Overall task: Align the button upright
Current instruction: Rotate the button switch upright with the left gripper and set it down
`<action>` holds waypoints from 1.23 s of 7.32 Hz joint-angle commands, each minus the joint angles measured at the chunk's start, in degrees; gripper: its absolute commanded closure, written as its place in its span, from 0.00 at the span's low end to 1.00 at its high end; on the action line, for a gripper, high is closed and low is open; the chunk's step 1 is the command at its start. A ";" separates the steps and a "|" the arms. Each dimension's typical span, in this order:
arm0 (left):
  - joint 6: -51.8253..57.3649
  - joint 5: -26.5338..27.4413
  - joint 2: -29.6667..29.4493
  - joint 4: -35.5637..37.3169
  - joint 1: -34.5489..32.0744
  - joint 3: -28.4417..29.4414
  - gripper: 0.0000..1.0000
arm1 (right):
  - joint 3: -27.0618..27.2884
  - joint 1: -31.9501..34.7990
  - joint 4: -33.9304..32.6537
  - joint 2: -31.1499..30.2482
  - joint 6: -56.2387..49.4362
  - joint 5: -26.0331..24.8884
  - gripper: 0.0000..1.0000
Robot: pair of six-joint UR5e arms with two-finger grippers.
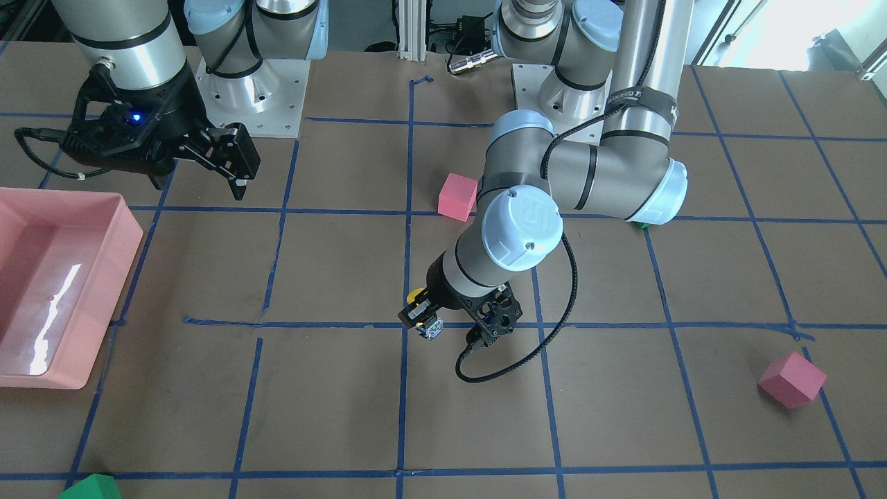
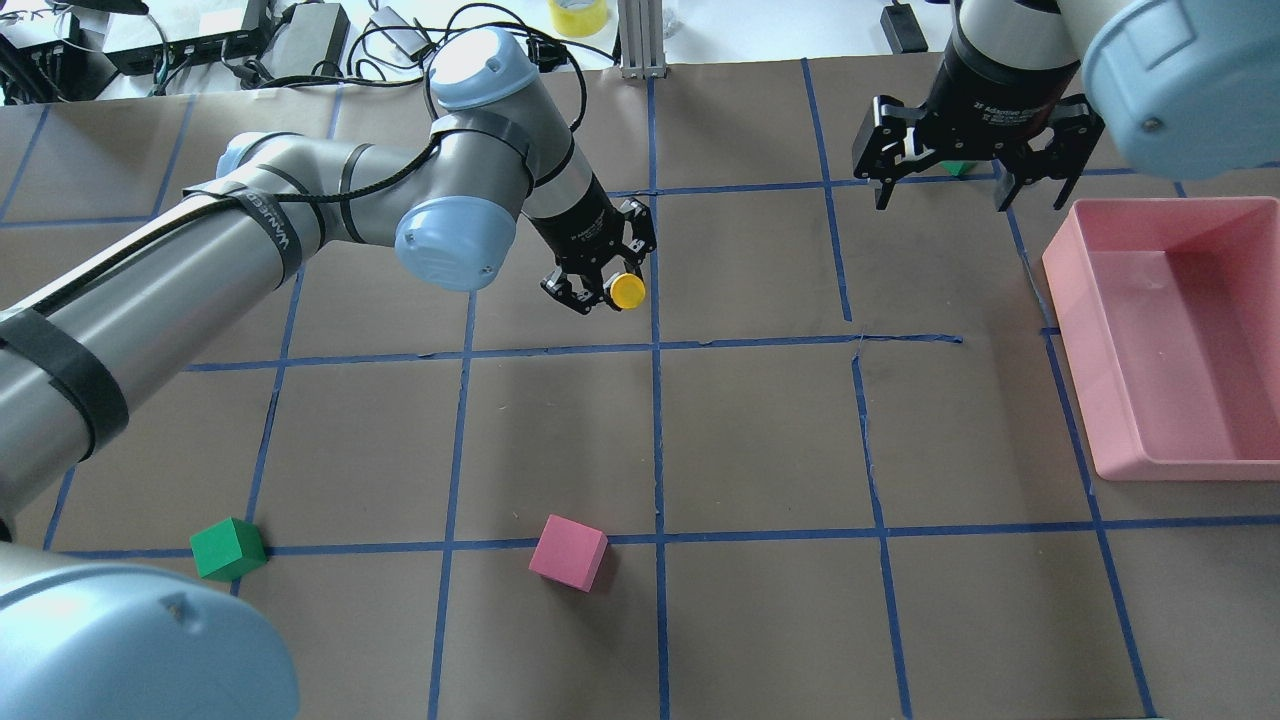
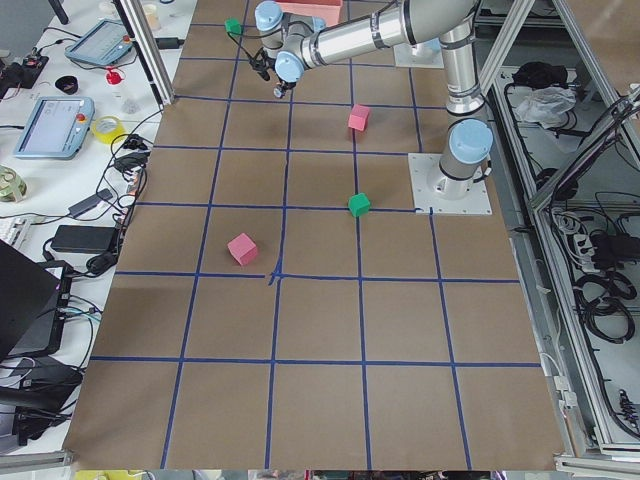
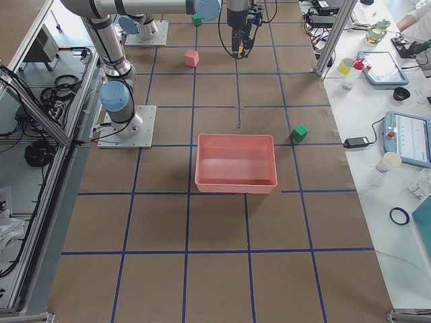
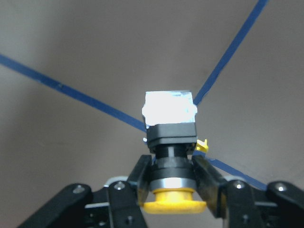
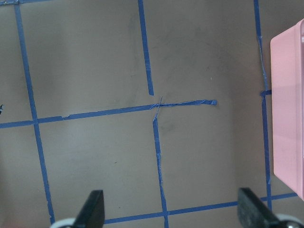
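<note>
jaws of the left gripper [image 5: 172, 164] clamp the button [image 5: 170, 116], base toward the counter [image 5: 61, 156]; placing step next: lower it squarely, let go. right gripper [image 2: 942, 190] stands agape.

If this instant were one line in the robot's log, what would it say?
left gripper: shut on button | button: cap toward wrist, white base toward table | right gripper: open, empty, near pink tray

The tray [image 2: 1190, 465] sits on the table [image 2: 760, 450], on the robot's right side. The right gripper [image 2: 943, 200] hangs just beside the tray's far left corner. Well left of the tray, the left gripper [image 2: 600, 295] holds the button [image 2: 627, 290]. A foam cube [image 2: 568, 550] lies left of the tray, nearer the robot. The other foam cube [image 2: 228, 548] lies further left.
</note>
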 commanded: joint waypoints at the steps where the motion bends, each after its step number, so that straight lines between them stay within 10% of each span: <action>1: -9.77 -6.95 -4.49 -2.97 1.21 2.75 1.00 | 0.00 0.00 0.00 0.00 -0.07 0.00 0.00; 7: -7.89 -15.06 -7.93 -2.97 3.50 2.15 1.00 | 0.09 -0.09 0.09 0.00 0.02 0.00 0.00; 8: -5.79 -14.89 -8.02 -2.97 3.50 1.46 0.67 | 0.09 -0.09 0.09 0.00 0.02 0.00 0.00; 9: -6.38 -15.06 -7.67 -2.79 3.50 -0.03 0.11 | 0.09 -0.09 0.09 0.00 0.02 0.00 0.00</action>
